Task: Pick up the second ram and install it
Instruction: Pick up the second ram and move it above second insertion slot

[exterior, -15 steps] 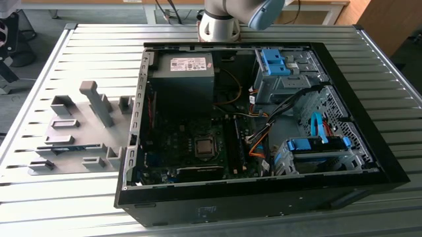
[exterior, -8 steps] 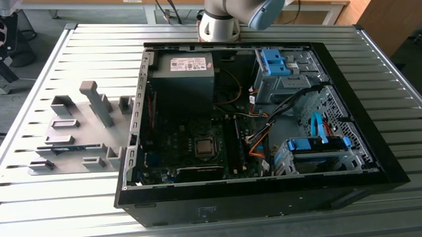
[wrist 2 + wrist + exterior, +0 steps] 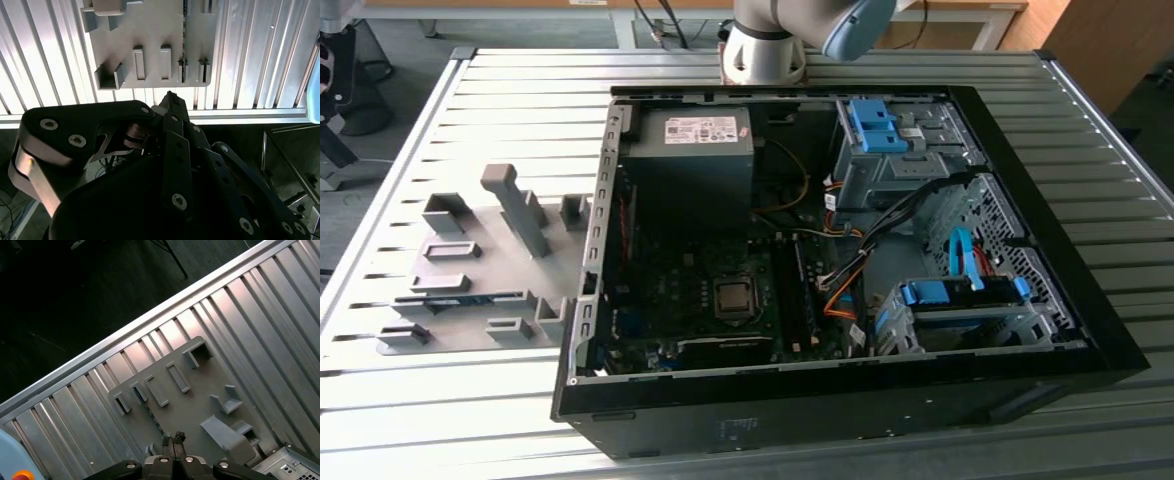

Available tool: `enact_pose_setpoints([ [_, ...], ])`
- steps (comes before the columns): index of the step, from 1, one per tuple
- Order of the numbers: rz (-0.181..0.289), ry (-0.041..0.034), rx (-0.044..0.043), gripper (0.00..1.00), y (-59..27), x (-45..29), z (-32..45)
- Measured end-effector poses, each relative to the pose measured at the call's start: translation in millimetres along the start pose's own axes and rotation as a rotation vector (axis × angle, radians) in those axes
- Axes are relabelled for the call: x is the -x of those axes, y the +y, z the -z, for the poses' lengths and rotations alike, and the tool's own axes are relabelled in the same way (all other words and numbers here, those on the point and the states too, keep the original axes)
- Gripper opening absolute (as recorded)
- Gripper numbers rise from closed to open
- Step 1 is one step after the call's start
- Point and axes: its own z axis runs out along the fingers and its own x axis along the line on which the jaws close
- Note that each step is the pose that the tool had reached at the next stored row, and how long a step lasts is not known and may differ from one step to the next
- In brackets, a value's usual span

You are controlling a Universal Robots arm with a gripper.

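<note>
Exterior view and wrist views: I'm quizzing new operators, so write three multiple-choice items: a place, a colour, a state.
1. The grey fixture plate lies where? A on the exterior view's left of the computer case; B on its right; C inside it.
2. The drive caddies are: A red; B blue; C yellow.
3. The second ram is: A lying flat inside the case; B standing on edge in the fixture plate; C leaning on the case.
Key: 1 A, it sits outside the case's wall; 2 B, blue plastic shows; 3 B, its thin edge stands in a slot.
</note>
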Motion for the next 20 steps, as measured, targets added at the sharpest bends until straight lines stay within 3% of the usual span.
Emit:
enact_pose_setpoints([
  [5,0.028,0.0012,0.0007,0.10,0.1,-0.1,-0.2],
  [15,0.202,0.0090,0.0049,0.10,0.1,-0.1,-2.0],
  [20,0.265,0.0106,0.0043,0.10,-0.1,-0.4,-5.4],
])
